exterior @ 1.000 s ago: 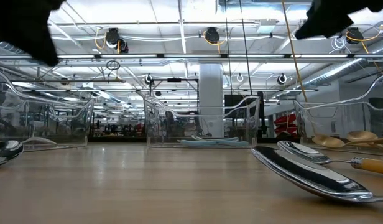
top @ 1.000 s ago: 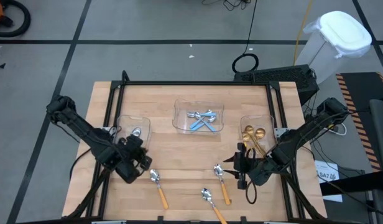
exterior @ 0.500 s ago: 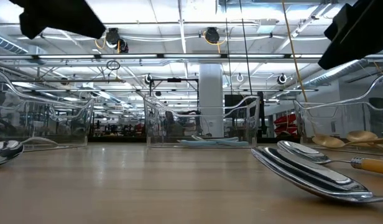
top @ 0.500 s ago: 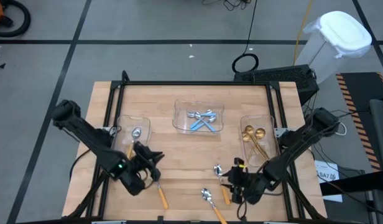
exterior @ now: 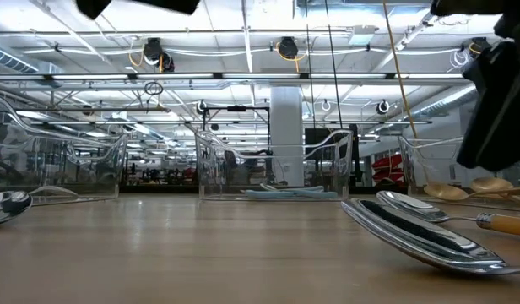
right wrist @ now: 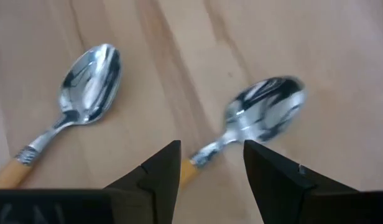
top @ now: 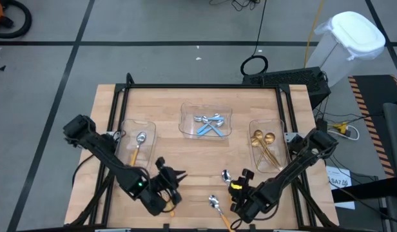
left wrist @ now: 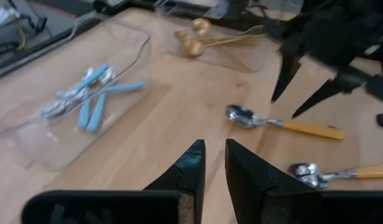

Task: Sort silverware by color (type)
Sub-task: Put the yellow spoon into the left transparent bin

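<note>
Small spoons (right wrist: 86, 78) have shiny silver bowls and orange handles.

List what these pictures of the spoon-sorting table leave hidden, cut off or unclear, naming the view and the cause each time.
- High view: the third loose orange-handled spoon is mostly covered by the left gripper.
- High view: the blue-handled spoons overlap, too small to count.
- Low view: the nearest spoon runs off the picture's right edge.
- Right wrist view: one spoon bowl is blurred; its handle passes behind the right gripper.
</note>
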